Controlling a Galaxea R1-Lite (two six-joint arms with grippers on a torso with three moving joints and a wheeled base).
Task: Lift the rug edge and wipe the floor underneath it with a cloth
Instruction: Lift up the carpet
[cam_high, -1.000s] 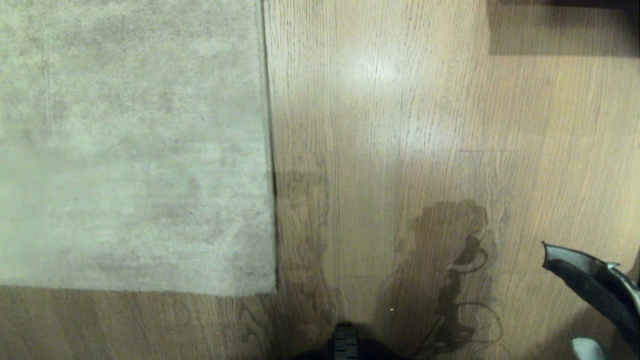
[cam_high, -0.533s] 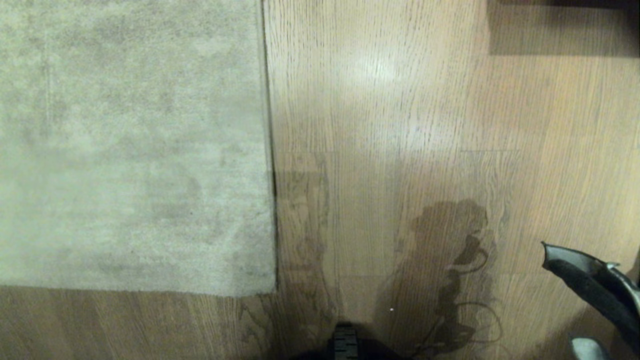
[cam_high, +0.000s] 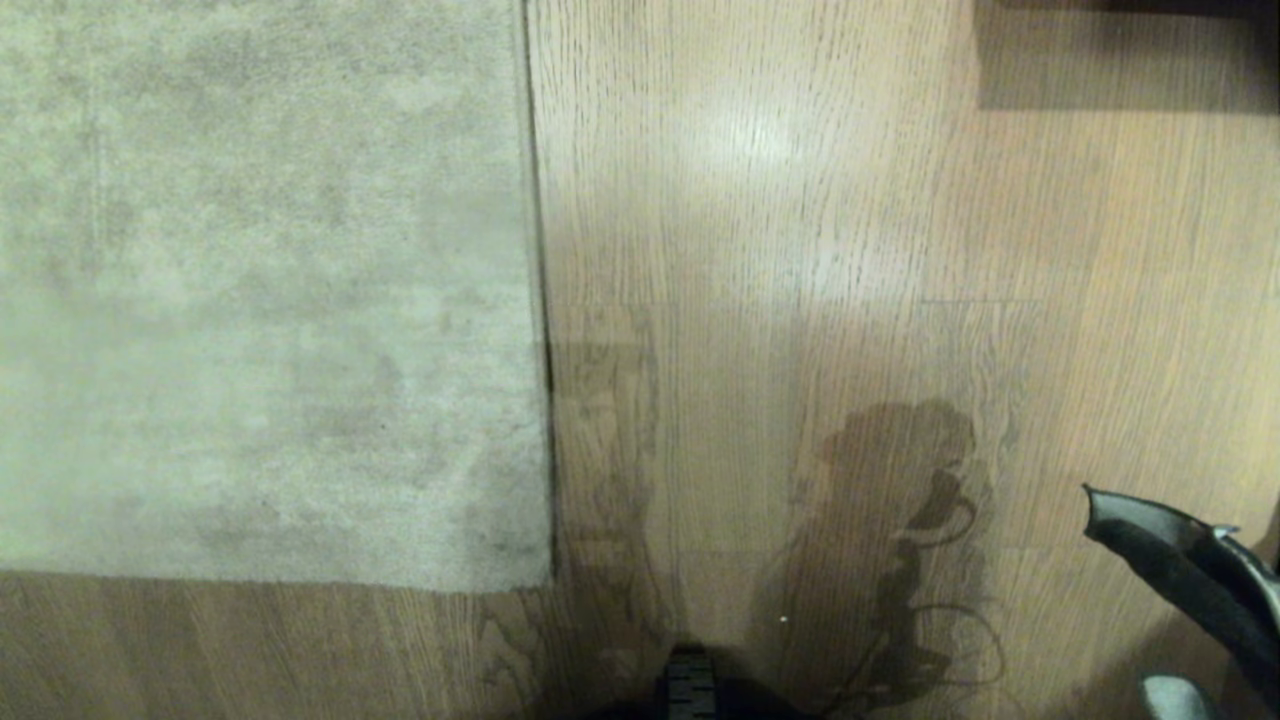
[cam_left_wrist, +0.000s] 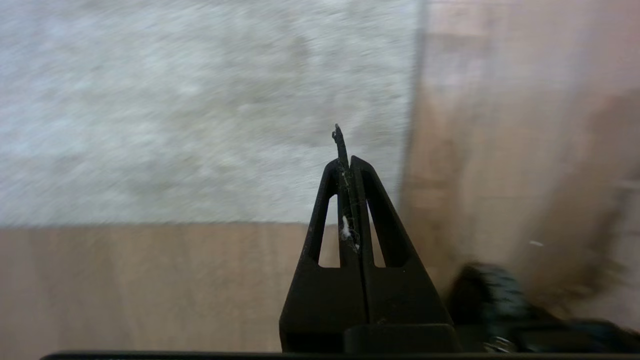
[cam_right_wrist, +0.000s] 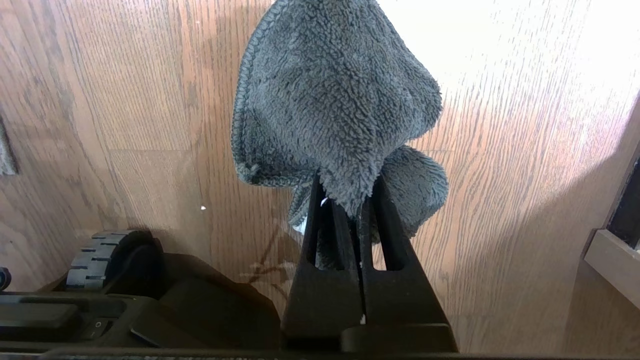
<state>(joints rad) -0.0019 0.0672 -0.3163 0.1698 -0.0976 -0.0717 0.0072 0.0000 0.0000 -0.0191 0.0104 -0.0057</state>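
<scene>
Two grippers show only through their wrist cameras. The right gripper (cam_right_wrist: 357, 200) is clamped on the dark grey cloth (cam_right_wrist: 335, 95), which bunches over its fingertips above the wood-grain floor (cam_high: 850, 250). The left gripper (cam_left_wrist: 349, 162) has its fingers pressed together and empty, over the rug's corner. The rug edge (cam_high: 538, 300) lies flat on the floor, left of the bare planks.

A home room: pale rug (cam_high: 260, 290) laid flat on wood-plank floor (cam_high: 800, 250).
</scene>
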